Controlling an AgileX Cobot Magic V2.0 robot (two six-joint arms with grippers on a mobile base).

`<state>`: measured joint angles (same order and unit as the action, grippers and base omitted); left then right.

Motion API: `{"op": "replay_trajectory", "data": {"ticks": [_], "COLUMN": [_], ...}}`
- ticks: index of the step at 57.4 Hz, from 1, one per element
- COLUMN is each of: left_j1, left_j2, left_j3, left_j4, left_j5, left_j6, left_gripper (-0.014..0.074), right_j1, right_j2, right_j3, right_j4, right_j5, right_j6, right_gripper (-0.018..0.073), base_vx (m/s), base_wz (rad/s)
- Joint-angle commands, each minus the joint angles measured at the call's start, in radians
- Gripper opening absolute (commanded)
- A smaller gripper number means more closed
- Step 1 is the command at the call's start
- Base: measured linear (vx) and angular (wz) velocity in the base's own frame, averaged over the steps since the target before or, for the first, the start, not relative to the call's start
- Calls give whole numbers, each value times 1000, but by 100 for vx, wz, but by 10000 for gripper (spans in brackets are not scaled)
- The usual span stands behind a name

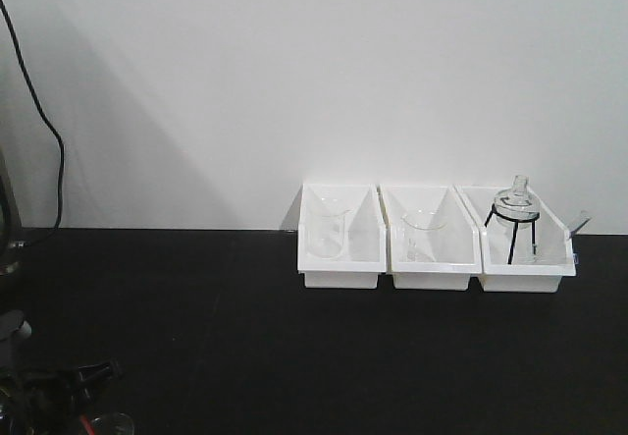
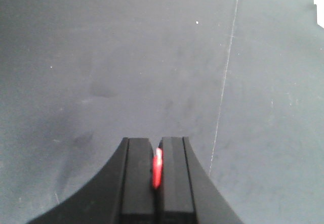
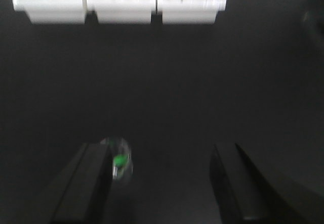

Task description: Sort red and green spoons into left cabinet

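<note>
In the left wrist view my left gripper (image 2: 156,144) is shut on the red spoon (image 2: 157,169). Only a short red edge of the spoon shows between the two black fingers, above a dark grey tabletop. My right gripper (image 3: 159,149) is open wide over the black counter. Just inside its left finger a blurred spot of the green spoon (image 3: 119,160) sits in a small clear glass vessel (image 3: 124,148), not gripped. The left cabinet is out of view.
Three white bins (image 1: 340,276) stand in a row against the white wall, also seen as the white bins (image 3: 121,11) in the right wrist view. They hold two glass beakers (image 1: 326,231) and a flask on a black stand (image 1: 514,214). A black cable (image 1: 44,121) hangs at left.
</note>
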<state>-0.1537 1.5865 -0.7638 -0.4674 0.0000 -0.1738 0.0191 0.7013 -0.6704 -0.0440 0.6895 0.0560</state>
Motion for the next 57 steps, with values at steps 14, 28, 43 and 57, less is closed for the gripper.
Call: {"op": "replay_trajectory", "data": {"ticks": [14,28,43,57], "left_j1": [-6,-6,-6,-6], "left_j2": [-33,-33,-33,-33], "left_j3": [-29,-29,-29,-29], "left_j4": [-4,3,3,3], "left_j5": [-64,-62,-62,-64], "left_j6": [-5,-5,-4,-4], "left_gripper": [-8,-6,-6,-6], "right_j1": [-1,-1,-1,-1], "right_j2": [143,140,-125,-258], "right_j3": [-36,18,246,486], "right_j4": [375,453,528,577], "right_j5": [48,-5,-120,-488], "right_j6": [-521,-673,-695,-720], "right_gripper": [457,438,396,396], "base_vx": [0,0,0,0], "base_wz": [0,0,0,0]}}
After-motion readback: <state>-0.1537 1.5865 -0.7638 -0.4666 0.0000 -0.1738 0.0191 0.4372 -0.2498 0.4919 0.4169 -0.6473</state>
